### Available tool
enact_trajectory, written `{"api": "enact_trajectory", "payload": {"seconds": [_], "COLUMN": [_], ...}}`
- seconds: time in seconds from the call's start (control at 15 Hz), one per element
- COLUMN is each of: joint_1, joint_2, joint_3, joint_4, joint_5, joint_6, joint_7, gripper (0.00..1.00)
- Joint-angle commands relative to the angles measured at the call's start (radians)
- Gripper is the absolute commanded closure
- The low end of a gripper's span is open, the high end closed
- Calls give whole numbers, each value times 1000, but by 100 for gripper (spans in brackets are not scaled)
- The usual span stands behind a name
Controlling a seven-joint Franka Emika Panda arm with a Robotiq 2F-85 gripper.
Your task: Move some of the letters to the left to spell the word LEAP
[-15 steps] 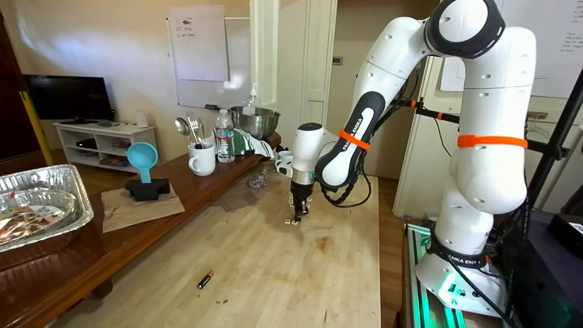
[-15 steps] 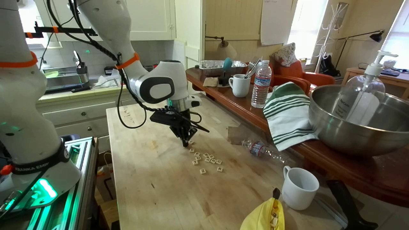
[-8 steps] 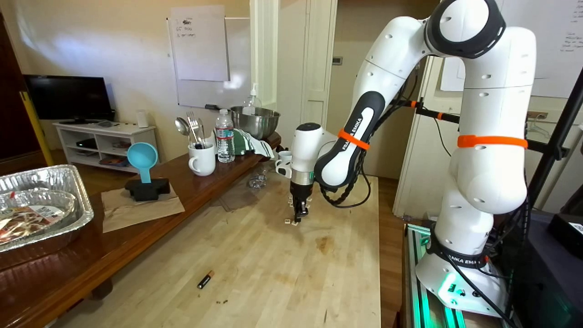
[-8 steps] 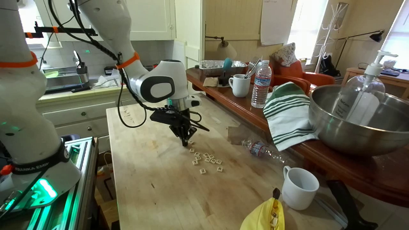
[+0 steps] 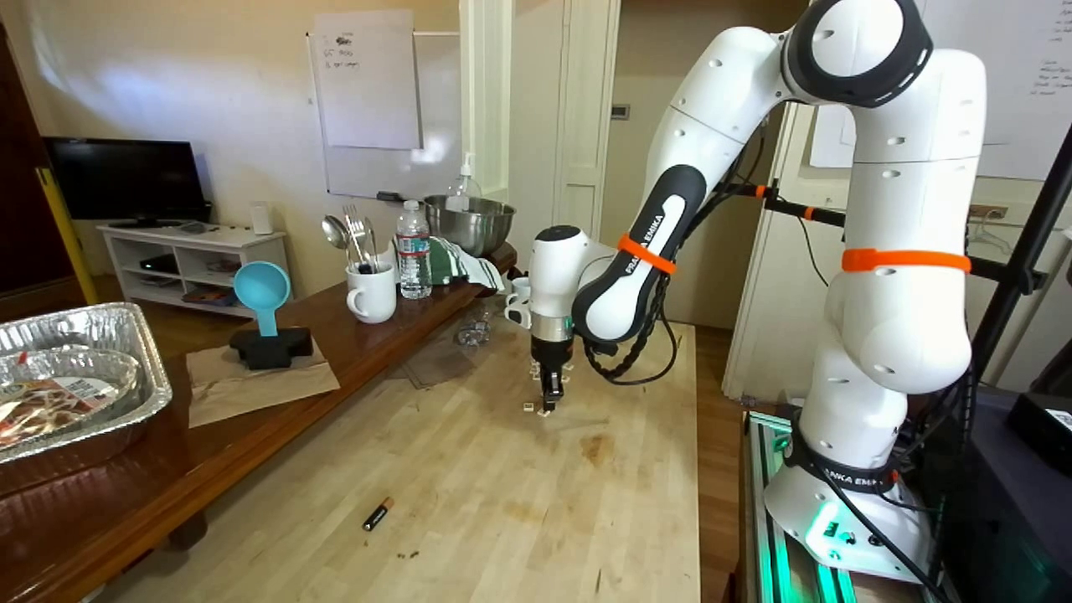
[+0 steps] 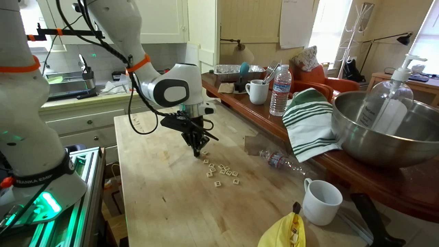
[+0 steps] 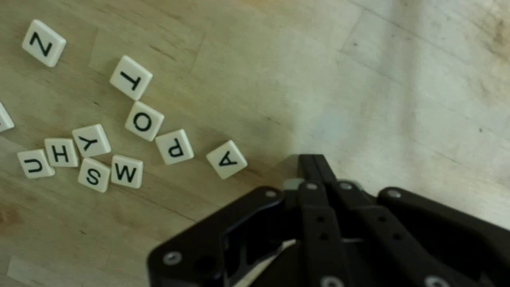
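Step in hand, I judge: lining up letters (image 6: 222, 172) for LEAP. My pincer (image 7: 313, 158), clenched on nothing, stands at an unreadable piece (image 5: 543, 412), with the A tile (image 7: 227, 159) near and the P tile (image 7: 174, 147) beyond on the tabletop (image 6: 178, 212). Next move, likely: a light nudge. Against one second ago: pincer shifted slightly, both tiles seemingly unmoved.
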Motion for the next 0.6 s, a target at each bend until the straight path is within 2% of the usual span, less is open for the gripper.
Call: {"api": "enact_trajectory", "payload": {"seconds": [0.0,0.53], "joint_1": [18,30], "joint_2": [27,41], "joint_3": [7,7], "joint_4": [20,33], "joint_5": [19,64], "joint_6": [-46,-34], "joint_7": [103,272], "gripper": [100,100]}}
